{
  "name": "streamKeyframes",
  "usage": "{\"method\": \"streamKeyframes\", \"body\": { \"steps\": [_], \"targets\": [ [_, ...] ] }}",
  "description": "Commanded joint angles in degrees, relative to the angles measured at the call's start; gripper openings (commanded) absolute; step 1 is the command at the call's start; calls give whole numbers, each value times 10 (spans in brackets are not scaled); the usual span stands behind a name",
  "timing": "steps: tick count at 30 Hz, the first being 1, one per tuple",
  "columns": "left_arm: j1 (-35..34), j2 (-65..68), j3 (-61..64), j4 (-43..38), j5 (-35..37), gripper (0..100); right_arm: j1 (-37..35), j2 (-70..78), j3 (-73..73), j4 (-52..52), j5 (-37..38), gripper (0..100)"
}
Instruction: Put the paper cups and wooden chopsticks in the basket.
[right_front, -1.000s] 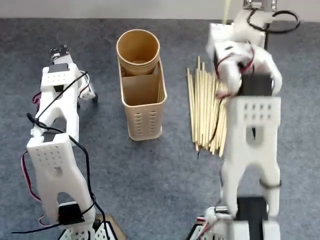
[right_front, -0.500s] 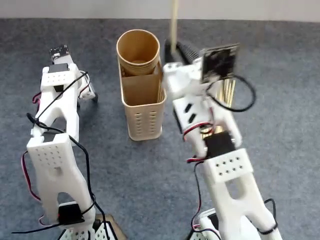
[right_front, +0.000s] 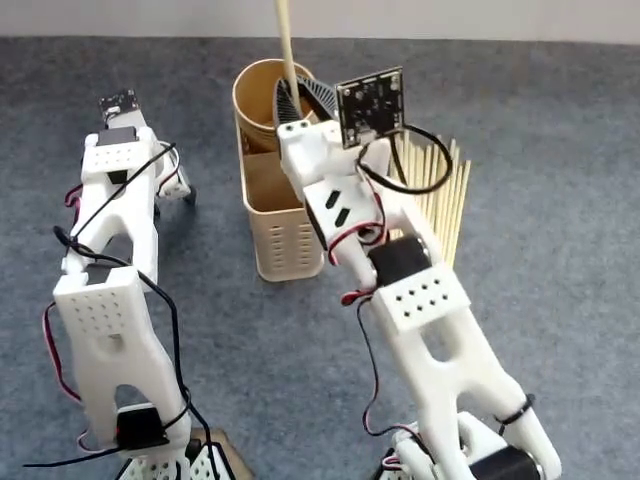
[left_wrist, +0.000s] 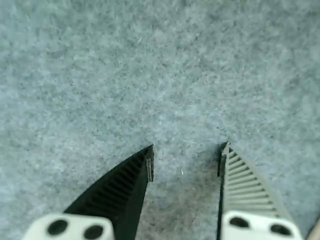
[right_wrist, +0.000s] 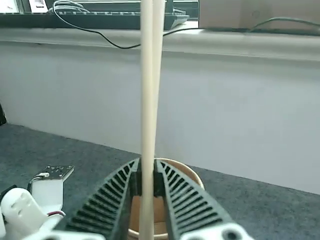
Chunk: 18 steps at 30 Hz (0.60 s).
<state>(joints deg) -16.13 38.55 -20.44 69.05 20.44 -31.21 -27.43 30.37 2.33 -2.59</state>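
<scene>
Over the rear of the tall beige slotted plastic basket (right_front: 290, 245), two pale wooden chopsticks stand close to upright, pinched near their lower part by the right jaws. In the right wrist view the chopsticks run straight up out of the ribbed jaws, with most of their length above the grip.

Handling, as a judgement:
- light, stiff, thin, smooth wood
- with the long free ends above, they can pivot or slide in the pinch if the hold is loose
- a grip nearer the middle would swing less; the low grip leaves little stick below to steer into the slot
- not fragile, but a side load against the basket wall could snap them or tip the basket

The stack of brown paper cups (right_front: 245, 95) already sits in the basket's rear compartment. The sticks' lower ends are out of sight below the jaws, so it is unclear whether they are lined up with the cup mouth or the front compartment. The loose pile of wooden chopsticks (right_front: 445, 190) lies on the grey carpeted tabletop (right_front: 550, 100), just right of the basket.

The left jaws are spread, holding nothing, pointing down at bare tabletop.

Change:
- 1 s ago the right arm (right_front: 420, 300) was over the pile
- 0.5 s ago it carried the sticks upright beside the basket
- now it is over the basket, with the pile uncovered
- left arm and basket unmoved
</scene>
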Motion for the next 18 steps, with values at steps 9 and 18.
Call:
{"method": "streamKeyframes", "body": {
  "steps": [9,18],
  "targets": [
    [5,-2,-4,-4,-9,218,-1,14,75,-7,10,65],
    [5,-2,0,-24,-10,218,-17,-28,25,67,69,217]
  ]
}}
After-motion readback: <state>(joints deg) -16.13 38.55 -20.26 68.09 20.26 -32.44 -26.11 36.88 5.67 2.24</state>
